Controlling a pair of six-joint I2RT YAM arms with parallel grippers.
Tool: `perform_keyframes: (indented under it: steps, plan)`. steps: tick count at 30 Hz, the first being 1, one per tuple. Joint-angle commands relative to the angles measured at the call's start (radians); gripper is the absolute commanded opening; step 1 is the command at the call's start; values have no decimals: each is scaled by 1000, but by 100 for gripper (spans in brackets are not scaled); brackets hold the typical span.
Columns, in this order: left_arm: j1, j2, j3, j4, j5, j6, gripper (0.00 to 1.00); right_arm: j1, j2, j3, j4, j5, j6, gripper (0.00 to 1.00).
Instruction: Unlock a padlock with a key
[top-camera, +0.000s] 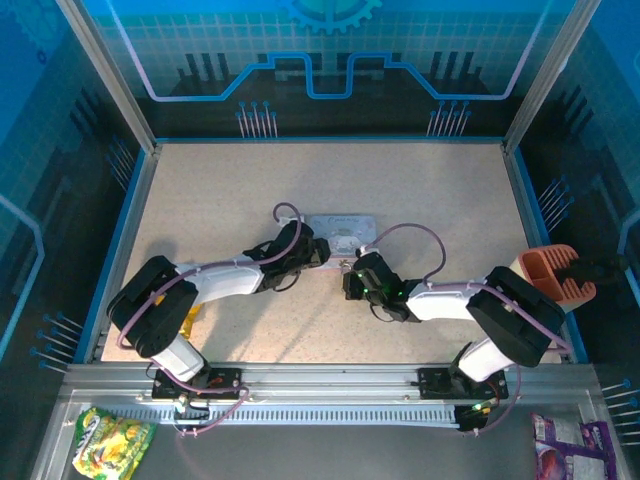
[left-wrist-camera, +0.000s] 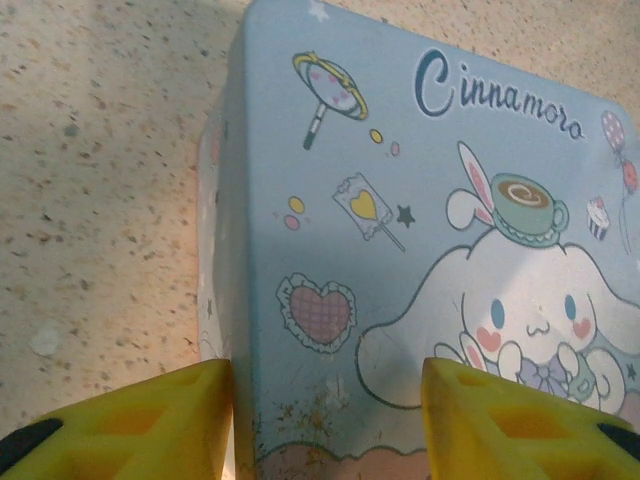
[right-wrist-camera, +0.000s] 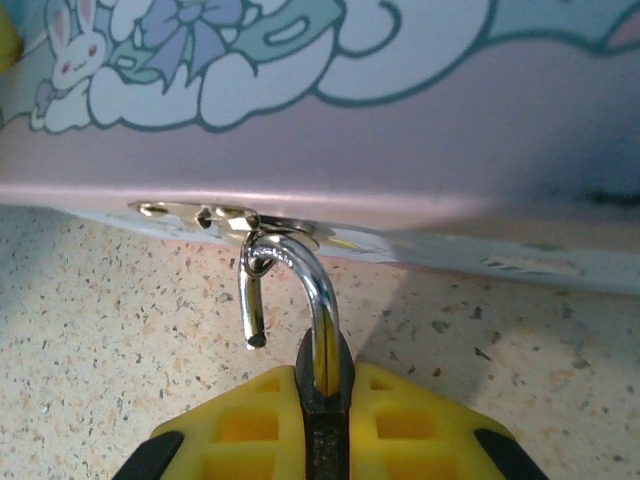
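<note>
The padlock's dark body (right-wrist-camera: 325, 420) is pinched between the yellow fingers of my right gripper (right-wrist-camera: 325, 375), which is shut on it. Its silvery shackle (right-wrist-camera: 312, 275) stands open: the free end hangs loose at the left, and the curve is hooked through the metal latch (right-wrist-camera: 215, 215) on the pale blue cartoon tin (right-wrist-camera: 420, 130). My left gripper (left-wrist-camera: 328, 375) is open at the tin's (left-wrist-camera: 400, 200) left end, one finger (left-wrist-camera: 150, 420) beside the side wall, the other (left-wrist-camera: 500, 420) over the lid. From above, both grippers (top-camera: 318, 250) (top-camera: 357, 275) meet at the tin (top-camera: 345, 228). The key is hidden.
The speckled beige table (top-camera: 220, 190) is walled by a blue frame. An orange holder (top-camera: 555, 275) sits at the right edge. Snack packets (top-camera: 110, 440) (top-camera: 565, 450) lie in front of the near rail.
</note>
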Motion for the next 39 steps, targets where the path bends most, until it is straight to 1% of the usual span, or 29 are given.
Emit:
perform_keyframes:
  steps: [1,5,11,14,16,18,19,22,27,31,35,39]
  plan:
    - [-58,54,-32,-139,52,-20,51,-35,-29,-22,78,41,95,9]
    - [-84,51,-17,-148,55,-25,51,-86,-32,-74,171,-4,162,6]
    - [-115,6,-18,-153,46,-37,51,-155,-32,-103,214,-67,195,6]
    - [-114,-42,-27,-106,87,-27,52,-189,-22,-113,255,-129,203,5]
    - [-113,-82,-8,-121,69,-5,53,-202,-17,-113,269,-159,215,5]
    - [-103,-99,31,-177,23,40,56,-203,-15,-108,269,-170,216,5]
    - [-90,-92,56,-208,10,57,57,-203,-14,-107,267,-174,219,5]
    - [-35,-42,125,-271,42,98,57,-208,-8,-110,281,-178,223,5]
    - [-7,58,240,-391,-20,149,59,-209,-1,-113,289,-187,227,5]
    - [-2,103,253,-380,1,130,59,-211,3,-113,286,-186,229,5]
    - [-2,136,250,-374,-6,117,59,-226,11,-115,298,-199,228,5]
    - [-2,145,228,-370,-24,103,58,-247,11,-96,272,-210,220,5]
